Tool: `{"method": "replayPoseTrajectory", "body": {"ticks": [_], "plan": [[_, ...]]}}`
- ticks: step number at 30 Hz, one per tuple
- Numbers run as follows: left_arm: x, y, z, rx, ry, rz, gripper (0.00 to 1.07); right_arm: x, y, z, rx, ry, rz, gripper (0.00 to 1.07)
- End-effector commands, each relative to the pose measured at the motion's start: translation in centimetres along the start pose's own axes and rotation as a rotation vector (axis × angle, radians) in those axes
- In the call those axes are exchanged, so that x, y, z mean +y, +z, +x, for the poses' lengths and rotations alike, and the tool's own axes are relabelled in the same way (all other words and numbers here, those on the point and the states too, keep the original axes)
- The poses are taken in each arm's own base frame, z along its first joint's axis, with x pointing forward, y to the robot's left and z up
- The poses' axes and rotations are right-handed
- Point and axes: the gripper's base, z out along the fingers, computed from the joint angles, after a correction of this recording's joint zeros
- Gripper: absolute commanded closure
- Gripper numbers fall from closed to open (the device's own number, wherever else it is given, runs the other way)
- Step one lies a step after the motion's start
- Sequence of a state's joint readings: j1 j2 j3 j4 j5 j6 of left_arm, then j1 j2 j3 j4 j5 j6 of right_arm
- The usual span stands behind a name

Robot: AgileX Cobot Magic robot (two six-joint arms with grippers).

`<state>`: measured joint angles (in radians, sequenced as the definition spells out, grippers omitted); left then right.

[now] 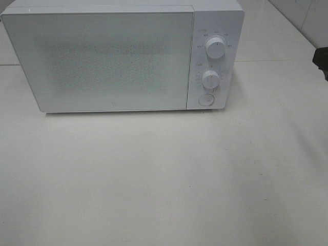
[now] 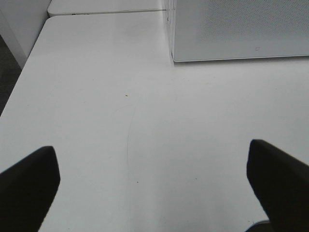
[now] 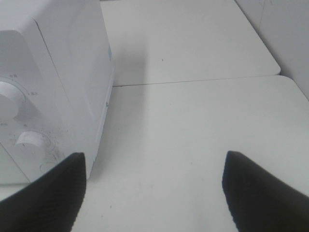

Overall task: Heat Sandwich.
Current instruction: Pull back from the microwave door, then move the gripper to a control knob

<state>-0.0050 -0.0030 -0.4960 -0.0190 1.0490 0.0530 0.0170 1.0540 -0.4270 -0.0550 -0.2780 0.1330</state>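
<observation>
Both of my grippers are released and empty. My left gripper (image 2: 152, 174) hangs with its jaws spread wide over the bare table (image 1: 164, 179), near the front corner of the microwave (image 1: 102, 56) on the side away from the controls. My right gripper (image 3: 154, 186) is spread too, low beside the control end, with the lower knob (image 3: 30, 140) close by. I judge that this placing suits the job: one arm by the door (image 1: 100, 59), the other by the controls.

The sandwich is in none of my views. The door is shut and its speckled front hides the inside, so I cannot say whether the sandwich is already in there (no plate shows on the table either).

The microwave stands square toward the back of the table, with the upper knob (image 1: 216, 47) above the lower knob and a round button (image 1: 206, 100) beneath. Nothing lies between my jaws and the oven — the shut door is the only barrier I can see, and I would guess that the round button releases it.
</observation>
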Motion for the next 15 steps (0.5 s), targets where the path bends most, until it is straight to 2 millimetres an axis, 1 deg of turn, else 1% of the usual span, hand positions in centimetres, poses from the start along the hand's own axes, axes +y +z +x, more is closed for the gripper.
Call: {"method": "replayPoseTrajectory", "body": {"ticks": [1,4,6,7,8,10,12,13,15], "plan": [[0.0,-0.2,0.1,-0.032,-0.001,-0.003,0.09,-0.1,0.4,-0.1,-0.060,0.015,-0.001,0.32],[0.0,-0.2,0.1,-0.032,-0.001,-0.003,0.09,0.2,1.2,0.3,-0.094,0.001,0.009,0.32],[0.0,-0.2,0.1,-0.032,-0.001,-0.003,0.09,0.4,1.3,0.4,-0.102,-0.014,0.005,0.32],[0.0,-0.2,0.1,-0.032,-0.001,-0.003,0.09,0.8,1.4,0.5,-0.120,-0.040,-0.002,0.32],[0.0,-0.2,0.1,-0.032,-0.001,-0.003,0.09,1.6,1.6,0.8,-0.145,-0.063,-0.017,0.32],[0.0,-0.2,0.1,-0.032,-0.001,-0.003,0.09,2.4,1.8,1.2,-0.151,-0.070,-0.030,0.32],[0.0,-0.2,0.1,-0.032,-0.001,-0.003,0.09,2.7,1.9,1.4,-0.152,-0.073,-0.035,0.32],[0.0,-0.2,0.1,-0.032,-0.001,-0.003,0.09,3.4,2.1,1.8,-0.154,-0.088,-0.052,0.32],[0.0,-0.2,0.1,-0.032,-0.001,-0.003,0.09,4.1,2.2,2.0,-0.166,-0.095,-0.060,0.32]]}}
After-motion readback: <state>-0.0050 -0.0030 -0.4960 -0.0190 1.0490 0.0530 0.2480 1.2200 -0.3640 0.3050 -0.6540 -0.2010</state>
